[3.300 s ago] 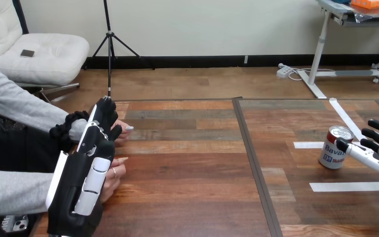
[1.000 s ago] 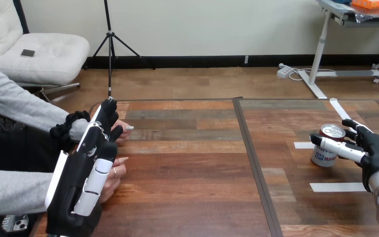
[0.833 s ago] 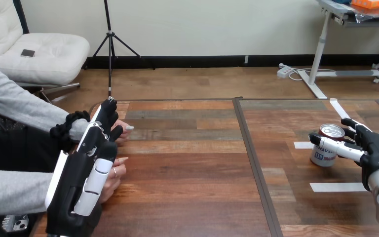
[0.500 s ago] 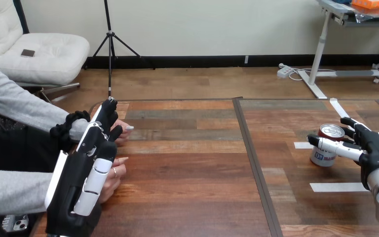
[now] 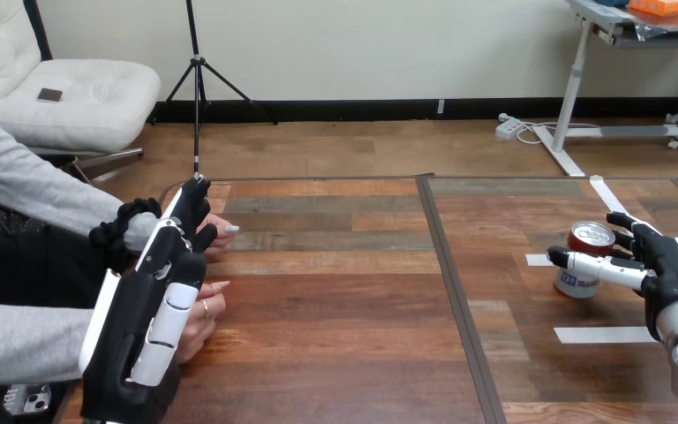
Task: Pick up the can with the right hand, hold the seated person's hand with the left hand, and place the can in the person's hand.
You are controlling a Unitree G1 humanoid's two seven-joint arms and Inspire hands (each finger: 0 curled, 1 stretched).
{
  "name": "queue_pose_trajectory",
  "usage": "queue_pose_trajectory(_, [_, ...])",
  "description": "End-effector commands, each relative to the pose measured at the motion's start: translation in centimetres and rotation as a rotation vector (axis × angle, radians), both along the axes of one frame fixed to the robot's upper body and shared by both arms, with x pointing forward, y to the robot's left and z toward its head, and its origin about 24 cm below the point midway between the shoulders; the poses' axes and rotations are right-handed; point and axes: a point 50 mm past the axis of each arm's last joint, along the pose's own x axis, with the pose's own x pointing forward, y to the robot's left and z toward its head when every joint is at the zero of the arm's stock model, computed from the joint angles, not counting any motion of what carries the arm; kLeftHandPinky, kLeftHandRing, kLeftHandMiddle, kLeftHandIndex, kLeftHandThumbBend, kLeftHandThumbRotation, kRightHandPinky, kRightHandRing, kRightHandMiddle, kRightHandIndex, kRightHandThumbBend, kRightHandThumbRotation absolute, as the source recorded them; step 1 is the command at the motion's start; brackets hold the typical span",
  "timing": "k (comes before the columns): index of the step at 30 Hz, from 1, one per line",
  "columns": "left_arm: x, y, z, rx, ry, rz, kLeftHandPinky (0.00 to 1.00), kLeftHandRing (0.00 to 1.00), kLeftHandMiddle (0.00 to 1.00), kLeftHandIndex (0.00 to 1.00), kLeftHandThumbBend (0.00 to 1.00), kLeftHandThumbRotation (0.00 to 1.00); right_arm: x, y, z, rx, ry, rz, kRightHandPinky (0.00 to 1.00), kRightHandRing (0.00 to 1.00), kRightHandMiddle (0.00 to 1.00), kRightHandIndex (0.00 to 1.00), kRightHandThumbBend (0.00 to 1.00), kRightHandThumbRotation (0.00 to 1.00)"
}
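My right hand (image 5: 666, 265) is bracketing the can (image 5: 588, 240), which is standing upright on the tabletop (image 5: 335, 309) at the right, with my thumb stretching across its front and my fingers spreading wide behind. My left hand (image 5: 146, 327) is standing straight-fingered just beside the person's hands (image 5: 205, 311).

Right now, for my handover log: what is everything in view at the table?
table: one, brown wood, across the view.
can: one, red top, white-and-blue side, upright at the table's right.
tape strips: three, white, flat on the table near the can.
person's hands: two, at the table's left edge.
left robot hand: one, black-and-white, fingers straight, in front of the person's hands.
right robot hand: one, black-and-white, open, thumb before the can, fingers behind it.
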Motion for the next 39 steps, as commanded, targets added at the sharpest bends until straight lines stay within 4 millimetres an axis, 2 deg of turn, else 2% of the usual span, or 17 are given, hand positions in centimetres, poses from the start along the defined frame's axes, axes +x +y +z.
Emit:
queue_pose_trajectory(1, [0.58,0.33,1.91,0.029,-0.094,-0.002,0.97,1.0,1.0,0.93,0.66,0.84,2.41,1.3,2.54,0.007,-0.09,0.032,0.78,0.86,0.86,0.88,1.0,0.12])
queue_pose_trajectory(10, [0.67,0.36,1.94,0.021,-0.096,-0.003,0.97,1.0,1.0,0.93,0.66,0.84,2.37,1.31,2.49,0.014,-0.094,0.032,0.78,0.84,0.85,0.86,1.0,0.04])
queue_pose_trajectory(16, [0.72,0.44,1.95,0.029,-0.1,-0.006,0.98,1.0,1.0,0.93,0.66,0.84,2.39,1.35,2.52,-0.001,-0.097,0.027,0.73,0.79,0.8,0.79,0.99,0.01])
queue_pose_trajectory(24, [0.77,0.42,2.02,0.023,-0.102,-0.008,0.98,1.0,1.0,0.94,0.66,0.84,2.4,1.42,2.58,-0.044,-0.099,0.03,0.6,0.66,0.68,0.69,0.9,0.0])
queue_pose_trajectory(33, [0.82,0.46,2.03,0.031,-0.106,-0.005,0.99,1.0,1.0,0.94,0.64,0.84,2.33,1.28,2.57,-0.076,-0.089,0.035,0.51,0.58,0.61,0.62,0.82,0.0])
queue_pose_trajectory(39, [0.79,0.42,2.05,0.019,-0.105,-0.005,0.99,1.0,1.0,0.93,0.65,0.84,2.35,1.24,2.61,-0.107,-0.077,0.043,0.49,0.57,0.59,0.58,0.77,0.0])
